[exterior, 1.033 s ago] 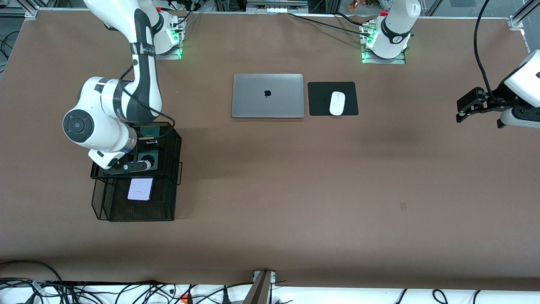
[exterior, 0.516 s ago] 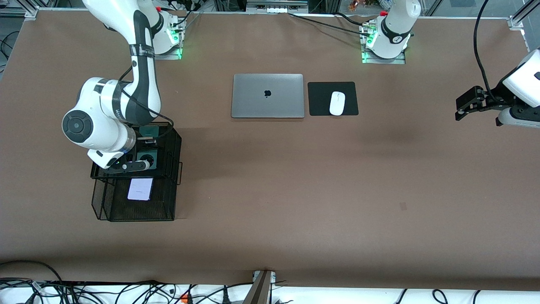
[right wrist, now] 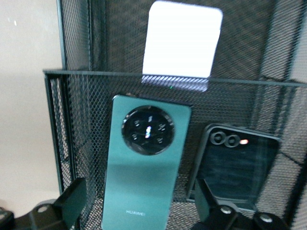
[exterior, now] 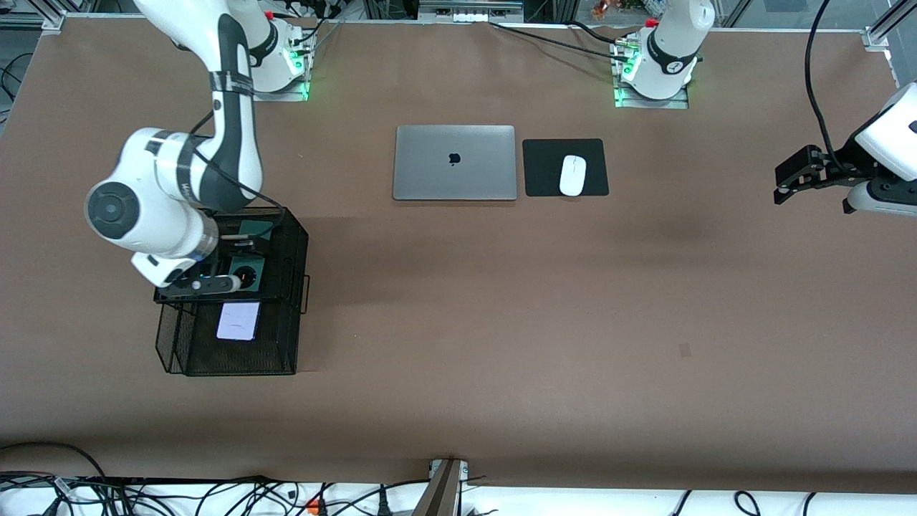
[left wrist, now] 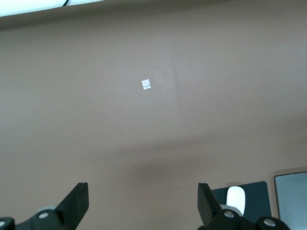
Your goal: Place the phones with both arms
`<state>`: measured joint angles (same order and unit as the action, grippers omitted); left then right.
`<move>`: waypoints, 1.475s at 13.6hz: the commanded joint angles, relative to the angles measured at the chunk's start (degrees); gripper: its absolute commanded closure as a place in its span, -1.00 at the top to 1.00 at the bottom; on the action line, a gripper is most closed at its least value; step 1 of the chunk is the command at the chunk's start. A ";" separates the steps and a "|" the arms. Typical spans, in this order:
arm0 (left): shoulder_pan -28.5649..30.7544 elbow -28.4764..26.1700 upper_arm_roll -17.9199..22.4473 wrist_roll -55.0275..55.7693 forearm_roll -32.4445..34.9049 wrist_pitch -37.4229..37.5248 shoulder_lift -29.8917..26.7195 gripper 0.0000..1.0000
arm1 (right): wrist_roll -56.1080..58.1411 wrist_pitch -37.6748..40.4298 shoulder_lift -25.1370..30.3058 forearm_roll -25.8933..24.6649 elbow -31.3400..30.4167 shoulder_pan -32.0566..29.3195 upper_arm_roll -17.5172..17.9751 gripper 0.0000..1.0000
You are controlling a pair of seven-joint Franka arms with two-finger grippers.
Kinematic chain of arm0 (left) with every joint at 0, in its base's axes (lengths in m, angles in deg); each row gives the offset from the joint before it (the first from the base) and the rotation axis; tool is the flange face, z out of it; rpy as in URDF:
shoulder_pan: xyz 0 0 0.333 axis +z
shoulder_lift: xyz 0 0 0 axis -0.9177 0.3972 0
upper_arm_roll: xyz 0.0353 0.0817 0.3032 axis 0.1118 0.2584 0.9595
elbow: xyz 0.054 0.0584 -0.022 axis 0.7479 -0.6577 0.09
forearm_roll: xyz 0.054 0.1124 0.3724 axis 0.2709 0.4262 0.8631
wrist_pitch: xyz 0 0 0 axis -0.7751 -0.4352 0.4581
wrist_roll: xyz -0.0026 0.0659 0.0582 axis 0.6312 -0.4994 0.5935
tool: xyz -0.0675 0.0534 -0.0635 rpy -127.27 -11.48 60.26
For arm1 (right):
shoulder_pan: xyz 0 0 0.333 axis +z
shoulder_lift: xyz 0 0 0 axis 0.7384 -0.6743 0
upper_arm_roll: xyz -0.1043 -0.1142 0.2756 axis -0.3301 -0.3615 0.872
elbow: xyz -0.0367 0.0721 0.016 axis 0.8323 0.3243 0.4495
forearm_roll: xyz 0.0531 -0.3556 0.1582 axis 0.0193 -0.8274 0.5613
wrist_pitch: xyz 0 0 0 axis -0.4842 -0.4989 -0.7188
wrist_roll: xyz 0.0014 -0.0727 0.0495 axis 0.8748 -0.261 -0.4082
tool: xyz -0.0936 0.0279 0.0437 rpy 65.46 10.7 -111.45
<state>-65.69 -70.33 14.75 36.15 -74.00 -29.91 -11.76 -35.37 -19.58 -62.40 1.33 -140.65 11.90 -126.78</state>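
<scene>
A black mesh basket (exterior: 295, 240) with two tiers stands at the right arm's end of the table. The long dark green phone (right wrist: 146, 163), with a round camera ring, lies in its upper tier. The black flip phone (right wrist: 237, 165) lies beside it. The pale lilac phone (right wrist: 182, 40) lies in the lower tier (exterior: 238, 320), nearer the front camera. My right gripper (right wrist: 139, 206) hangs open over the green phone (exterior: 247, 273), fingers on either side, holding nothing. My left gripper (exterior: 788, 183) waits open and empty in the air at the left arm's end (left wrist: 142, 206).
A closed silver laptop (exterior: 454, 163) and a white mouse (exterior: 572, 175) on a black pad (exterior: 544, 154) lie mid-table, close to the arm bases. The left wrist view shows bare brown table with a small white scrap (left wrist: 147, 84).
My right arm has shifted a little toward its own end of the table, still over the basket. The green phone has moved slightly; the lilac phone has not moved. The left arm has barely moved.
</scene>
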 commanded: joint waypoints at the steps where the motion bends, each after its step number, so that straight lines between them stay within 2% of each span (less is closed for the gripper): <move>1: 0.32 1.04 -0.43 -0.26 1.34 1.32 -0.37 1.00 | -0.97 6.68 2.15 0.81 6.36 -0.17 -3.43 0.99; 4: 0.41 1.04 -0.25 -0.26 1.34 1.24 -0.37 1.00 | -1.40 14.85 2.07 1.08 14.54 -0.61 -8.96 0.99; 6: 0.41 1.04 -0.16 -0.26 1.34 1.24 -0.37 1.00 | -1.32 18.73 1.98 1.17 19.20 -2.88 -10.12 0.99; 9: 0.41 1.04 -0.25 -0.26 1.34 1.24 -0.28 1.00 | -1.32 21.21 1.19 1.86 23.43 -7.37 -8.81 0.99; 13: 0.41 1.04 -0.16 -0.26 1.26 1.24 -0.28 1.00 | -2.02 21.74 0.66 6.26 26.42 -14.14 -3.36 0.99; 14: 0.41 1.04 -0.16 -0.26 1.26 1.32 -0.28 1.00 | -3.41 21.83 0.57 6.00 27.13 -16.15 -1.87 0.99; 15: 0.41 1.04 -0.16 -0.26 1.26 1.24 -0.28 1.00 | -5.52 22.44 0.57 5.48 28.27 -19.30 1.54 0.99; 18: 0.41 1.04 -0.16 -0.26 1.26 1.24 -0.28 1.00 | -8.35 25.60 1.10 -2.23 35.02 -30.46 14.97 0.99; 20: 0.41 1.04 -0.16 -0.26 1.26 1.32 -0.37 1.00 | -9.23 25.61 1.62 -7.34 37.41 -38.28 24.90 0.99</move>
<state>-65.46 -70.17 14.85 36.15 -74.00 -29.80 -11.97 -42.79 3.84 -61.02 -2.09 -107.81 -18.76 -110.58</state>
